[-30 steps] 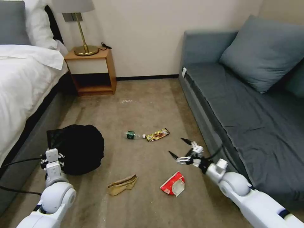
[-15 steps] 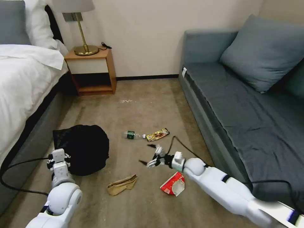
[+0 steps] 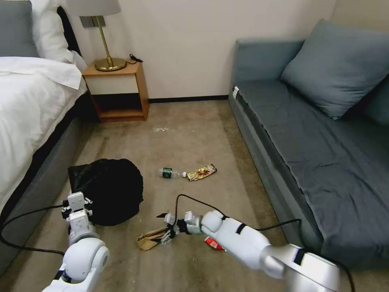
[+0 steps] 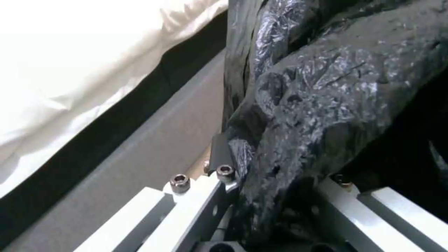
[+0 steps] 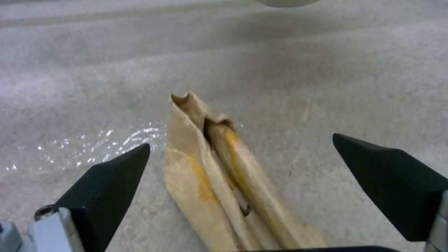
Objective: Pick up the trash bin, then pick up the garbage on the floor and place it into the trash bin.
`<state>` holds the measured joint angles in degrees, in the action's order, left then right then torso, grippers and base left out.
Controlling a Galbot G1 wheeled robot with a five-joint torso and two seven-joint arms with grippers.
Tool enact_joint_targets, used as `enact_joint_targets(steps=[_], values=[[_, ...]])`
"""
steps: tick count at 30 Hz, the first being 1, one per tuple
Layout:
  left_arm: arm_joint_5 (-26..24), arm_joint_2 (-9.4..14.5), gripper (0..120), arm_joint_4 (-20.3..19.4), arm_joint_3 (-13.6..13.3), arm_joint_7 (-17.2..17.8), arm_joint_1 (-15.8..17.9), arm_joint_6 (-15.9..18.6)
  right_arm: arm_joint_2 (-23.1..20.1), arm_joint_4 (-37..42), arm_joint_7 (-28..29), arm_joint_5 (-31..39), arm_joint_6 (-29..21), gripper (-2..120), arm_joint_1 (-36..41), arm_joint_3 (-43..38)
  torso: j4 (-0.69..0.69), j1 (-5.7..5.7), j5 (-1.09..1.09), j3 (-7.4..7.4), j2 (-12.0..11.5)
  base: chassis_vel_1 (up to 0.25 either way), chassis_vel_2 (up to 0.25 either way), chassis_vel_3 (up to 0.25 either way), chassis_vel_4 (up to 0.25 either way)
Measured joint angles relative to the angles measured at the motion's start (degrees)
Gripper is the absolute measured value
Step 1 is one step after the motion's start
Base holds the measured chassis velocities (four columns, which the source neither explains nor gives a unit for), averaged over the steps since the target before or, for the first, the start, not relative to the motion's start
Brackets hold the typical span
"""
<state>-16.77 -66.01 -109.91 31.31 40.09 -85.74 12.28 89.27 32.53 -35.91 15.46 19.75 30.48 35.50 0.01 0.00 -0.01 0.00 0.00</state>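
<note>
Where our right arm crossed the head view, it hid most of the red-and-white wrapper (image 3: 211, 243). From the left wrist, our left end effector (image 4: 275, 182) pinched the trash bin (image 4: 327, 87) beside the bed (image 4: 70, 70). From the right wrist, our right end effector (image 5: 280, 175) stood wide around the paper bag (image 5: 219, 175) on the floor (image 5: 327, 70).

The carpeted floor (image 3: 194, 134) between bed (image 3: 28, 105) and sofa (image 3: 308, 134) is seen from the head camera, high up and angled forward and down. The black bin liner (image 4: 317, 98) is pressed close against the left wrist camera. The brown paper bag (image 5: 219, 182), shared with the head view, is faced closely by the right wrist camera.
</note>
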Motion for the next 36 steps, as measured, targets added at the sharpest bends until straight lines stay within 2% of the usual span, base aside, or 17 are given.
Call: enact_joint_targets(steps=[12,15,17,19,22,24,26,27,31,35,36], values=[[1.63,-1.11,3,0.36,-0.09,-0.18,-1.81,-1.34,3.02,-8.39,0.48,-5.4,4.42,100,0.09,-4.47,0.0,0.0,0.0,0.0,0.0,0.0,0.0,0.0,0.0],[1.71,-1.35,3,0.36,-0.14,-0.19,-2.07,-1.4,3.11,-9.26,0.49,-5.94,4.43,95,-0.04,-5.0,-0.01,0.0,0.0,0.0,0.0,0.0,0.0,0.0,0.0],[1.74,-1.51,3,0.31,-0.05,-0.21,-2.36,-1.6,3.12,-9.62,0.49,-7.63,3.8,85,0.02,-5.16,-0.01,0.0,0.0,0.0,0.0,0.0,0.0,0.0,0.0],[1.75,-1.53,3,0.31,-0.01,-0.21,-2.42,-1.66,3.11,-9.78,0.49,-8.36,3.58,81,0.12,-5.25,-0.01,0.0,0.01,0.0,0.0,0.0,0.0,0.0,0.0],[1.76,-1.74,3,0.44,0.07,-0.37,-2.78,-1.97,3.04,-10.18,0.52,-9.77,2.65,64,0.51,-5.69,-0.01,0.0,0.01,0.0,0.0,0.0,0.0,0.0,0.0],[1.8,-1.8,3,0.59,0.08,-0.4,-2.86,-2.08,3.02,-10.23,0.42,-10.01,2.41,62,0.53,-5.73,-0.01,0.0,0.01,0.0,0.0,0.0,0.0,0.0,0.0],[1.88,-1.86,3,0.76,0.08,-0.42,-3.05,-2.21,2.99,-10.36,0.01,-10.29,2.08,51,0.52,-5.89,-0.01,0.0,0.01,0.0,0.0,0.0,0.0,0.0,0.0],[1.88,-1.86,3,0.76,0.08,-0.42,-3.05,-2.21,2.99,-10.36,0.01,-10.29,2.08,51,0.52,-5.89,-0.01,0.0,0.01,0.0,0.0,0.0,0.0,0.0,0.0],[1.91,-1.53,3,0.76,0.26,-0.44,-3.3,-2.35,2.92,-9.88,-0.55,-10.17,2.23,33,0.5,-6.45,-0.01,0.0,0.0,0.0,0.0,0.0,0.0,0.0,0.0],[1.9,-1.12,3,0.76,0.47,-0.44,-3.4,-2.47,2.65,-9.07,-0.81,-9.72,2.73,25,0.52,-7.11,0.0,0.0,0.02,0.0,0.0,0.0,0.0,0.0,0.0],[1.86,-1.04,3,0.77,0.53,-0.44,-3.52,-2.59,2.28,-8.83,-0.91,-9.5,3.08,18,0.52,-7.79,0.0,0.0,0.01,0.0,0.0,0.0,0.0,0.0,0.0]])
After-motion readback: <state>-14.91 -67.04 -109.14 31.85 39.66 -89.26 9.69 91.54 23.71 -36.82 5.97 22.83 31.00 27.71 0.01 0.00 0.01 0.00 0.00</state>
